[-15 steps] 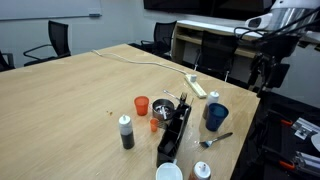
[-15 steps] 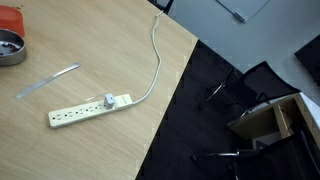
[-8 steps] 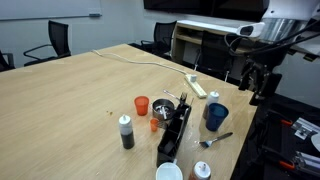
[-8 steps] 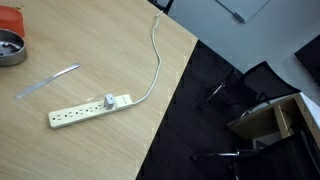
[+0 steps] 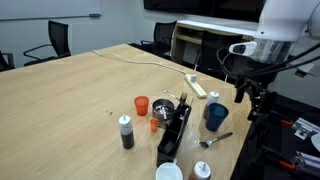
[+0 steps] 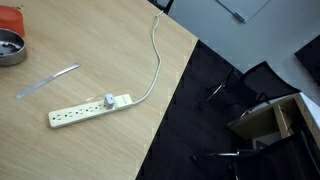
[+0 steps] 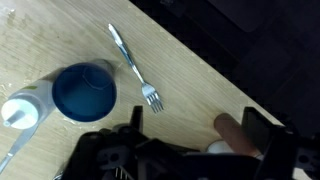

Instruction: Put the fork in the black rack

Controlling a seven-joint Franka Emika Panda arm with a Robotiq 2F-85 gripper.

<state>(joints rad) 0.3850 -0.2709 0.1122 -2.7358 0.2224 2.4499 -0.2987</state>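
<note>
The fork [image 7: 135, 65] lies flat on the wooden table, tines toward my gripper, beside the blue cup [image 7: 85, 90]. In an exterior view the fork [image 5: 215, 139] lies near the table's edge, just in front of the blue cup [image 5: 216, 116]. The long black rack [image 5: 176, 125] stands left of that cup. My gripper [image 5: 250, 100] hangs open and empty above the table's edge, to the right of the cup and above the fork. In the wrist view the gripper [image 7: 195, 130] has its jaws spread wide, the fork just beyond them.
An orange cup [image 5: 142, 105], a dark bottle [image 5: 127, 133], a metal bowl [image 5: 163, 107] and a white cup [image 5: 170, 172] stand around the rack. A white power strip [image 5: 197, 85] lies behind; it also shows with its cable in an exterior view [image 6: 90, 110], near a flat silvery utensil [image 6: 48, 82].
My arm has swung left and down from beyond the table's edge, bringing the gripper over the edge near the blue cup. The objects on the table have not moved.
</note>
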